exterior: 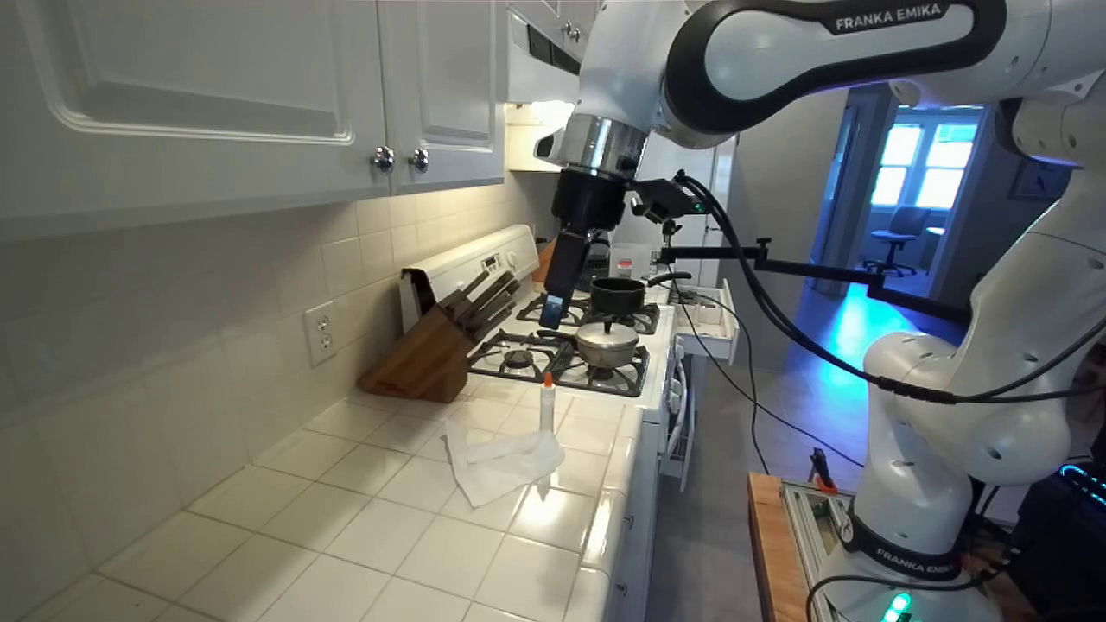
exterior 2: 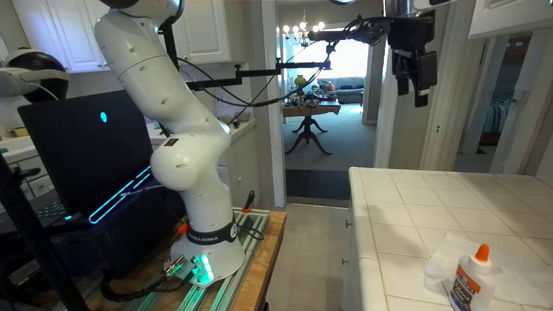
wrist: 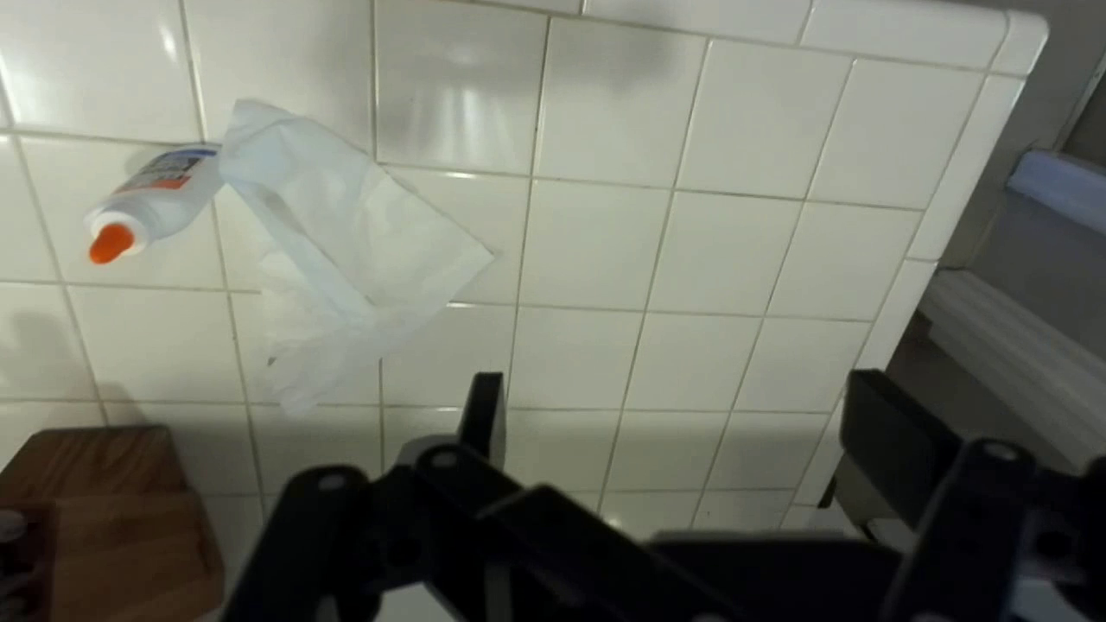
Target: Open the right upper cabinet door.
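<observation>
Right cabinet door (exterior: 445, 86) above counter (exterior: 389, 518); on counter: knife block (exterior: 419, 363); bottle (wrist: 168, 194) beside paper (wrist: 350, 246).

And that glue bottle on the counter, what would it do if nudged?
The glue bottle would probably tip, standing upright and taller than wide. It might slide a little first, as the tiles look glossy.

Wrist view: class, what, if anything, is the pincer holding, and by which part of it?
Nothing is held: the pincer stands open, its jaws apart, with counter tiles showing between them.
</observation>
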